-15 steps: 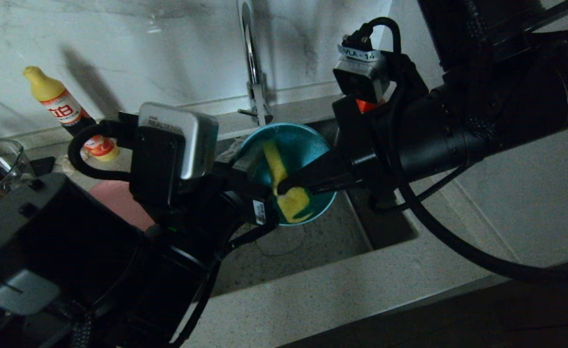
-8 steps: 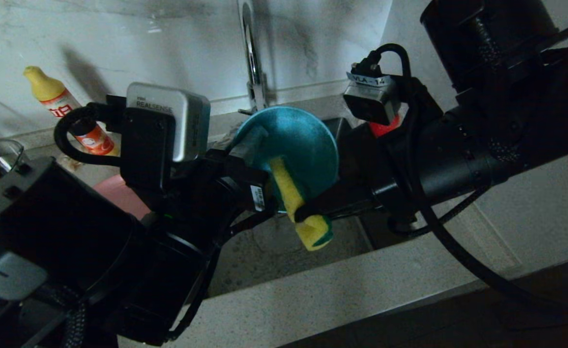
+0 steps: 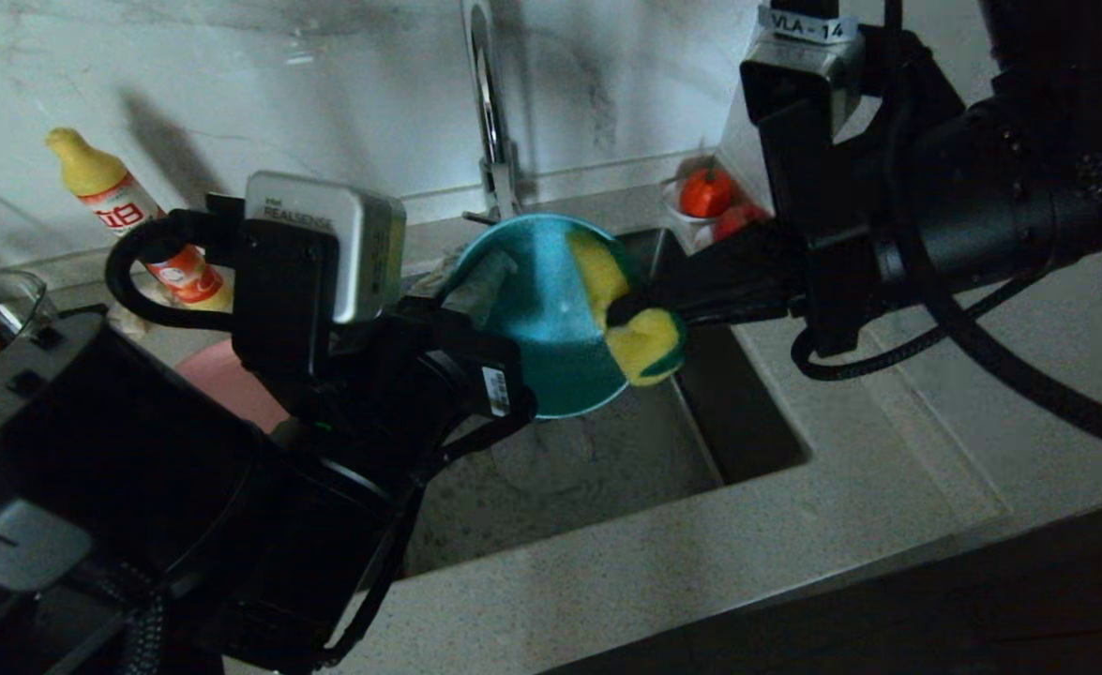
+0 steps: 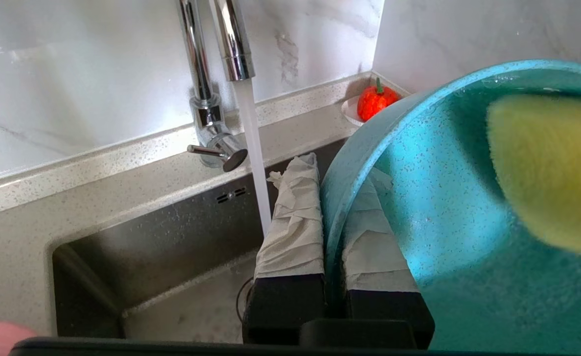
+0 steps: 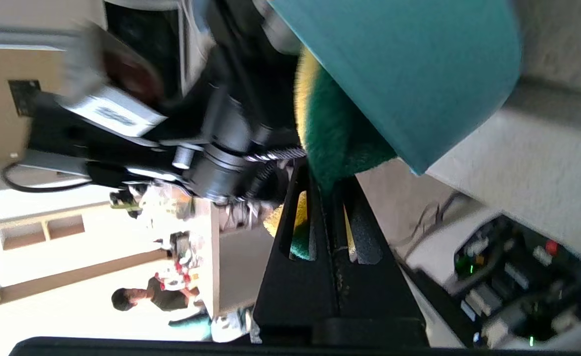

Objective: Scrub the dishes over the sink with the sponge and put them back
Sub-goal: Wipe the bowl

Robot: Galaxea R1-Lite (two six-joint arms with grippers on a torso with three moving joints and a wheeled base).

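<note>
Over the sink (image 3: 607, 469), near the middle of the head view, the left gripper (image 3: 475, 291) holds the teal bowl (image 3: 541, 328) tilted on edge, its paper-wrapped fingers (image 4: 292, 222) clamped on the rim, one inside and one outside. From the right of the frame the right gripper (image 3: 621, 314) reaches in, its jaws pinched tight on the folded yellow sponge (image 3: 630, 319), which presses against the bowl's inner face near the right rim. Water runs from the faucet (image 4: 221, 44) into the basin just beside the bowl.

As a judgement, the scrubbing of the bowl is under way and not finished. The pink plate (image 3: 222, 384) lies at centre left, behind the left arm, apparently on the counter; whether it has been scrubbed cannot be told. The bowl is not yet put back.
</note>
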